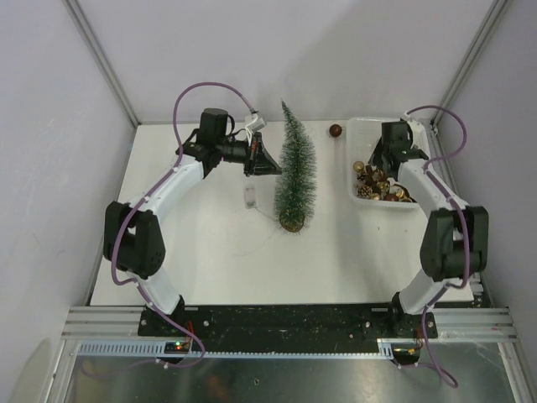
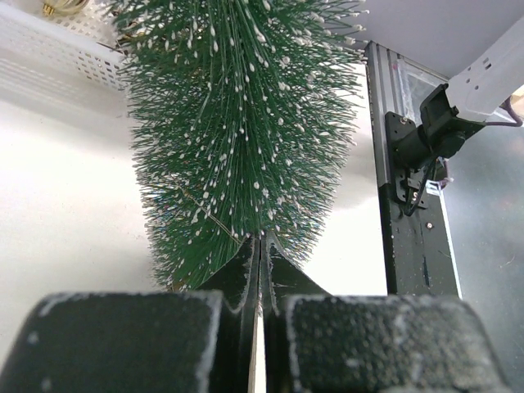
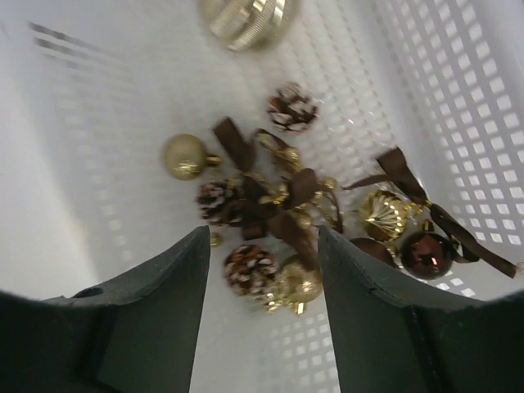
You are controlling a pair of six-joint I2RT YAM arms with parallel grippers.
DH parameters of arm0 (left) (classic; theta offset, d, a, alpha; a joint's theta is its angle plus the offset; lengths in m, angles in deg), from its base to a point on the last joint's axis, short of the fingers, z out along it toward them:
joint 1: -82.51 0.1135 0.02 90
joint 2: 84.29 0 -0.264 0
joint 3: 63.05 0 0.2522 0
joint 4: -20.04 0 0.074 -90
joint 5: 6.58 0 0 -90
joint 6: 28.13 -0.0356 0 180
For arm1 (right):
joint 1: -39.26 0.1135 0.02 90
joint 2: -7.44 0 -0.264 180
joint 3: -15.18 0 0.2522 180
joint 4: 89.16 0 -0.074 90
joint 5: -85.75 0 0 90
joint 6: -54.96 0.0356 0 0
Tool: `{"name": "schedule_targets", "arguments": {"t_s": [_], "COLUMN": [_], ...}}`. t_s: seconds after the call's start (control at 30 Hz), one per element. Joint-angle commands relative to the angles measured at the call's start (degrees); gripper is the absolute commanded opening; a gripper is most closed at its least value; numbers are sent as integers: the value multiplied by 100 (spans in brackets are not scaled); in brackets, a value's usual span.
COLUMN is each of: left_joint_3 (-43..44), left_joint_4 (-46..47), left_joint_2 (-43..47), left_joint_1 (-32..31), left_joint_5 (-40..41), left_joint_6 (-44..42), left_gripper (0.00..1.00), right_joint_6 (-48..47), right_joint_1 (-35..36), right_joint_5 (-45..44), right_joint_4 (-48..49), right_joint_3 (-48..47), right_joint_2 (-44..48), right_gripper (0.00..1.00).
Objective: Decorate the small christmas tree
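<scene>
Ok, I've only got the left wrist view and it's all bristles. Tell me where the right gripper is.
Observer: The right gripper hangs open over the white basket, pointing down at its contents.
Operator: List what sits directly under it.
Observer: A frosted pine cone and a gold glitter ball, tangled with brown ribbon.
Operator: Now report anything loose outside the basket.
Observer: One dark brown ball lies beside the basket, on the side toward the small christmas tree.
</scene>
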State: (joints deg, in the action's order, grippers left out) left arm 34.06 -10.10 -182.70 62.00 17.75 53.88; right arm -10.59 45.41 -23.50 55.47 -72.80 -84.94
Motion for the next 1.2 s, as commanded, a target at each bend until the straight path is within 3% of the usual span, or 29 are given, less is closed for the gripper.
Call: {"name": "schedule_targets", "arguments": {"t_s": [0.0,0.4,0.47,0.6,0.7,0.77,0.9,1.17], "left_joint_3": [10,-5,-21,-54,-89,-106,-141,-205], "left_joint_4": [149,148,152,153,145,144,145,149], "left_joint_2": [380,329,340,375,394,404,401,485], "left_joint_1": [-26,0,9,14,16,20,20,21], "left_joint_5": [-5,-54,-52,-52,-48,-53,-52,-33], "left_joint_6": [9,-8,-14,-14,-23,-35,-44,-49], "left_gripper": [1,0,0,0,0,0,0,0], "right_joint_6": [185,205,224,297,311,327,342,62], "right_joint_1": [-226,-489,-513,-540,-537,-532,-411,538], "right_joint_5": [-535,-414,-277,-145,-126,-45,183,764], "right_joint_4": [-493,-822,-807,-725,-645,-602,-562,-675], "right_joint_3": [-526,-1193,-1236,-1203,-1098,-1025,-874,-683], "right_joint_2": [-612,-1919,-2039,-2039,-1756,-1485,-733,1162], "right_gripper": [60,59,53,31,11,3,0,0]}}
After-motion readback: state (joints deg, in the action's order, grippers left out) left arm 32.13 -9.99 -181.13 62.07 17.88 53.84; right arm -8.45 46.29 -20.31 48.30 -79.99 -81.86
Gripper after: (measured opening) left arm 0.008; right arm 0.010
